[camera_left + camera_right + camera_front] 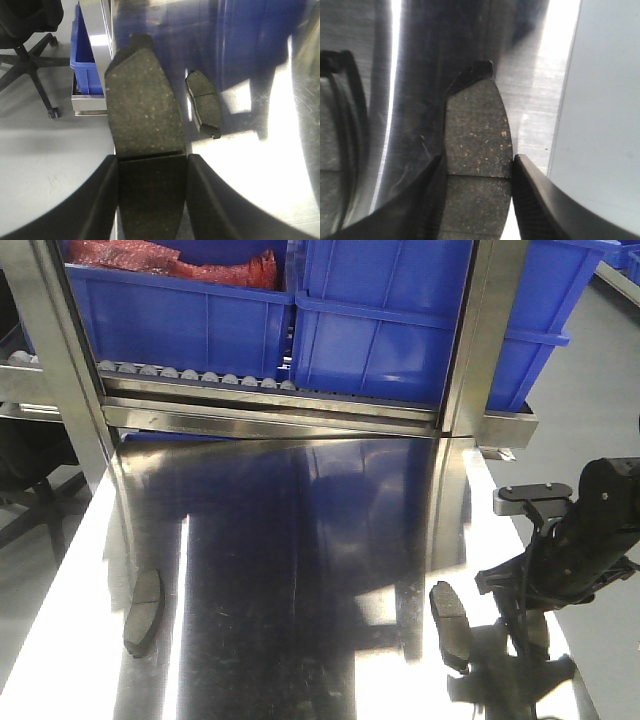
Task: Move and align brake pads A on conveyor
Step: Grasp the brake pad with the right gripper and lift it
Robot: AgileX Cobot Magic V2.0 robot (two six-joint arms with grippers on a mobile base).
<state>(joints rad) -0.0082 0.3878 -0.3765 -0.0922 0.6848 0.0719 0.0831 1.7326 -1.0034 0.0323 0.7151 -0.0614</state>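
My left gripper (152,160) is shut on a dark grey brake pad (142,100), which sticks out ahead of the fingers above the steel conveyor's left edge. A second brake pad (202,102) lies flat on the steel just to its right. My right gripper (478,159) is shut on another brake pad (477,125), its fingers pressed against both long sides, low over the steel near the conveyor's right edge. In the front view two pads lie on the conveyor, one at the left (140,610) and one at the right (448,610), beside my right arm (575,550). The conveyor is in view.
Blue bins (380,330) sit on a steel roller rack (200,375) at the back of the shiny steel conveyor (300,540). Left of the conveyor are an office chair (25,30) and a blue crate (85,55) on the grey floor. Open floor lies right of the conveyor edge (560,125).
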